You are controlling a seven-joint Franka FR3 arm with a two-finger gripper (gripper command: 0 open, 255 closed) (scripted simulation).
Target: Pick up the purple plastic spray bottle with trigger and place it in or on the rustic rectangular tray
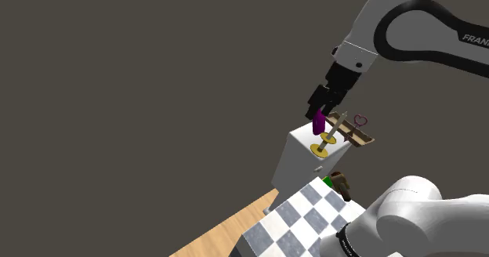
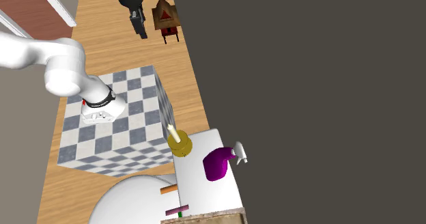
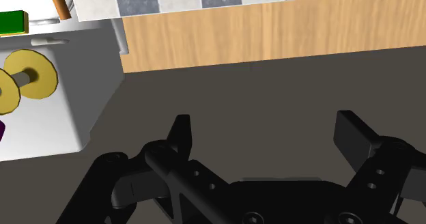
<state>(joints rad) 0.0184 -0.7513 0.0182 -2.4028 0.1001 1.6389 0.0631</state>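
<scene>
White cabinet carries 1 purple bottle, 1 tray.

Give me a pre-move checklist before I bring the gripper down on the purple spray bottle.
1. Gripper open: ok; fingers apart, nothing between them.
2. Gripper lined up over the purple spray bottle: not ok; the wrist view shows dark floor between the fingers.
3. Bottle standing on the white cabinet: ok.
4. Clearance from the yellow candle holder: cannot tell; it stands close beside the bottle.
5. Room on the wooden tray: cannot tell; a heart-shaped wire ornament shows on or behind it.
</scene>
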